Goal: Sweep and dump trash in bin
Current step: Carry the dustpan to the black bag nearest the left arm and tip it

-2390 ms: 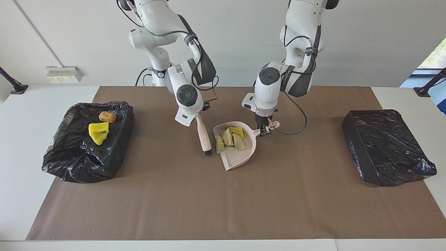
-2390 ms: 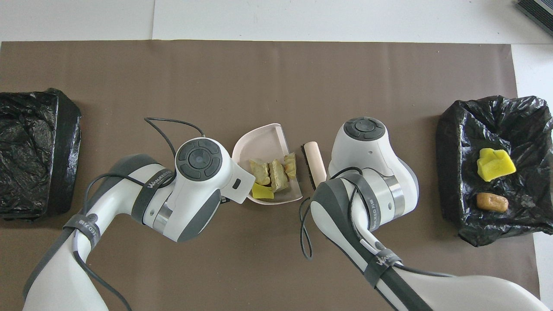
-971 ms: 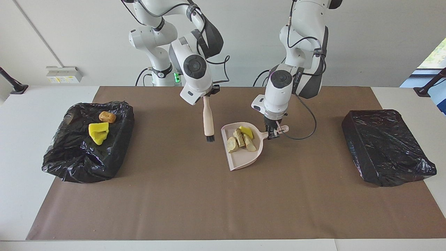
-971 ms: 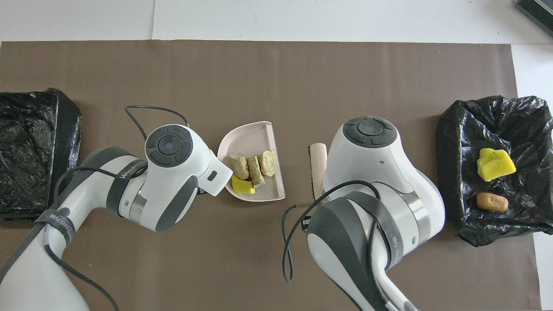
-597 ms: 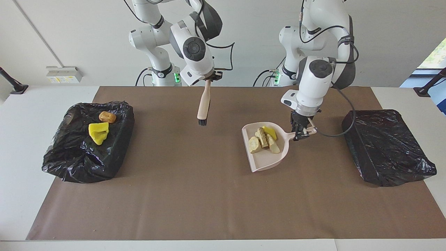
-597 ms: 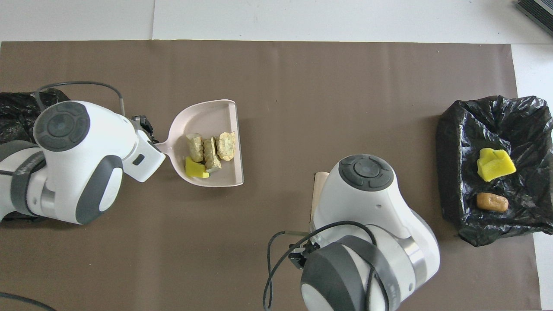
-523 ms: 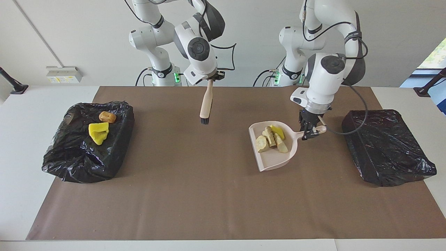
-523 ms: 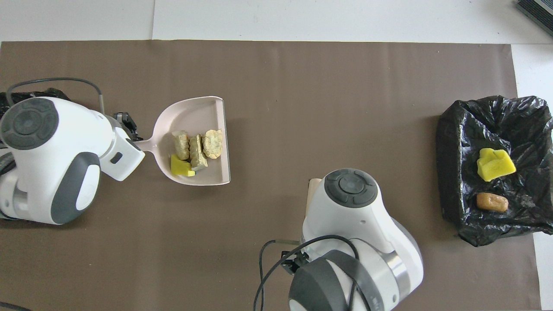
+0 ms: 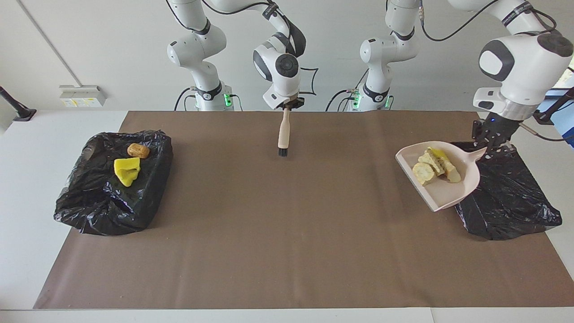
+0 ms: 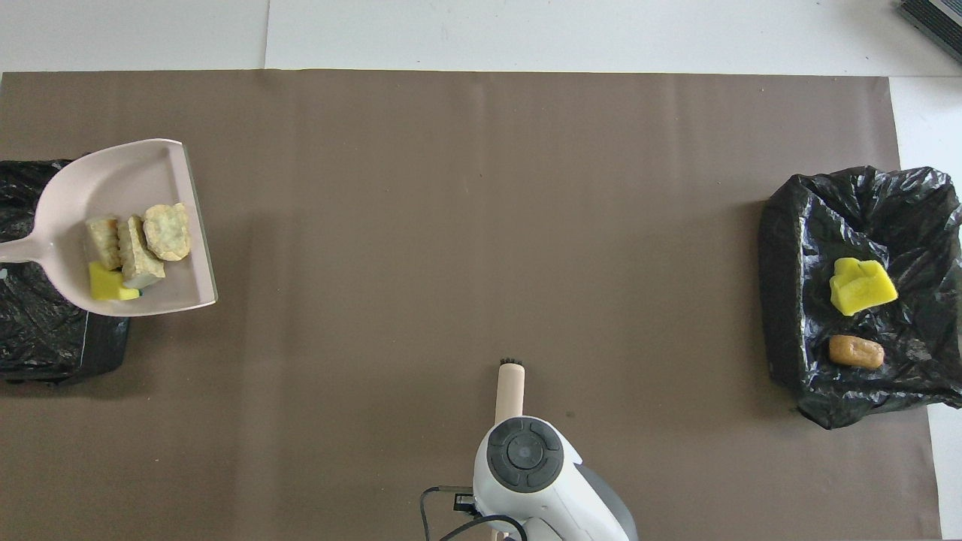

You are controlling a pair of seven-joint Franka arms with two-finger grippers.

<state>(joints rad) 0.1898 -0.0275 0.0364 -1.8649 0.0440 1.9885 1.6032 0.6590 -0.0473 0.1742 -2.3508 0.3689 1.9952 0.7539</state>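
Gripped at its handle by the left gripper [image 9: 492, 143], whose fingers are pinched onto the handle's end, the pale pink dustpan [image 9: 448, 193] is held in the air over the edge of the black-lined bin [image 9: 506, 197] at the left arm's end of the table. Four pieces of trash [image 9: 432, 165] are carried in the pan: three tan, rock-like chunks and one bright yellow spongy piece, bunched near the middle. In the overhead view the dustpan [image 10: 113, 188] is seen overlapping that bin [image 10: 45, 338], its straight lip pointing toward the table's middle, with the trash [image 10: 135, 248] lying in it.

Relative to that bin, the hand brush [image 9: 283, 134] is held well apart, toward the table's middle, over the brown paper mat [image 9: 287, 233]. It is clamped at the top of its handle by the right gripper [image 9: 287, 105], fingers pressed together on it, and is held nearly level with its dark bristles pointing away from the right arm, clear of the mat.

Farthest from that bin, at the right arm's end of the table, a second black-lined bin [image 9: 89, 206] is seen, with a yellow spongy lump [image 9: 126, 170] and an orange-brown chunk [image 9: 138, 150] lying in it.
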